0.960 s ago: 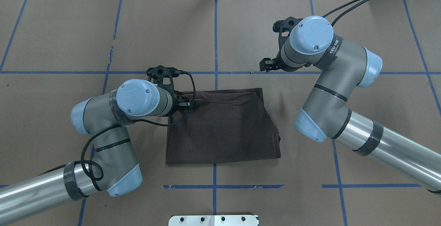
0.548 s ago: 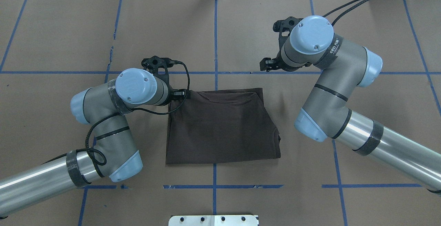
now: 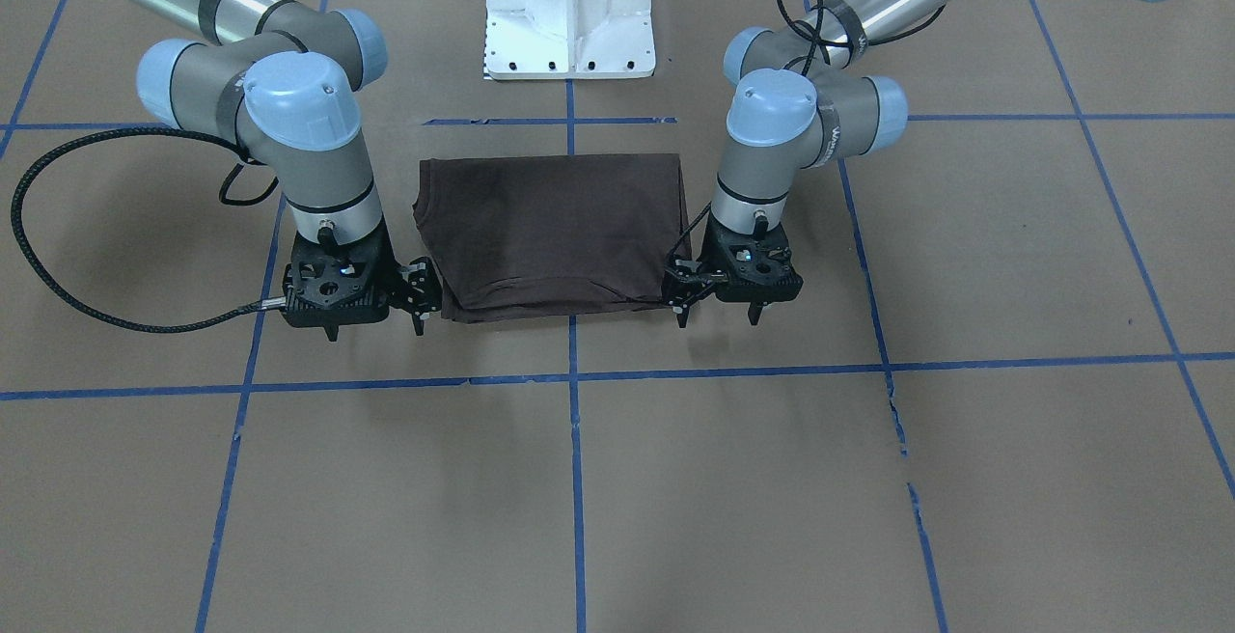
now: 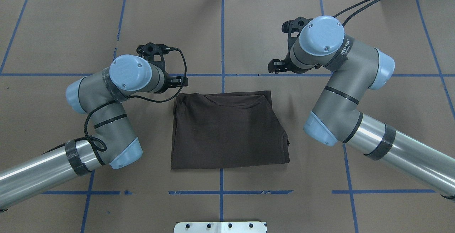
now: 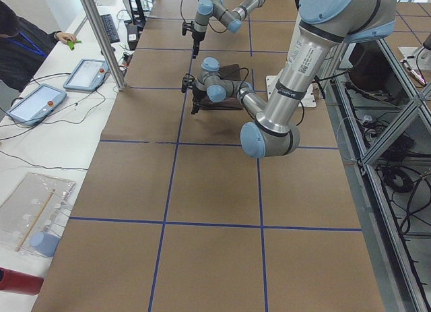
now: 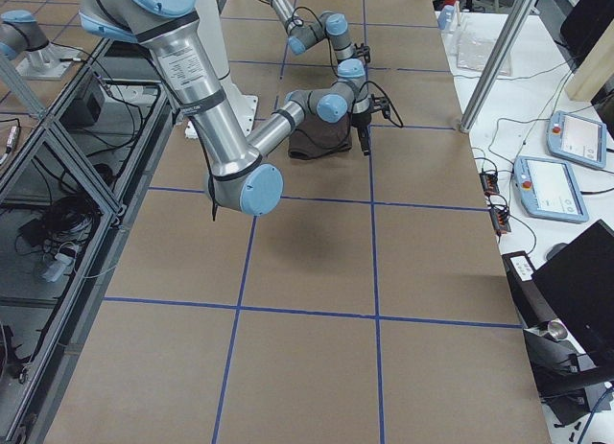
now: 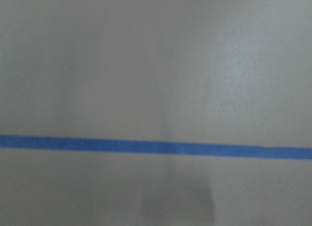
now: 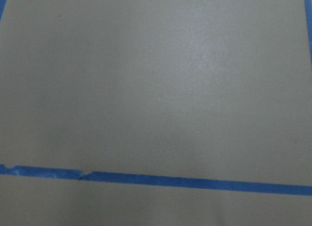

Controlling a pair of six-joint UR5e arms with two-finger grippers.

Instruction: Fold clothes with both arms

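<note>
On table (image 3: pixel 868 479) | T-shirt (image 3: pixel 550 228) folded | left claw (image 3: pixel 718 316) spread | right claw (image 3: pixel 376 328) spread | pedestal (image 3: pixel 569 15) apart

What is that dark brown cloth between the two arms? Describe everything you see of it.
A dark brown T-shirt, soft-looking fabric, folded into a rough rectangle, lying flat on the paper-covered table. A curved collar line shows near its far edge, a seam at its right edge. Nothing but the table seems to touch it.

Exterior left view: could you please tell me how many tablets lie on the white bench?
2. The far tablet lies beside the metal post; the near tablet lies closer to the camera, at the view's left edge. Others may sit out of frame.
</note>
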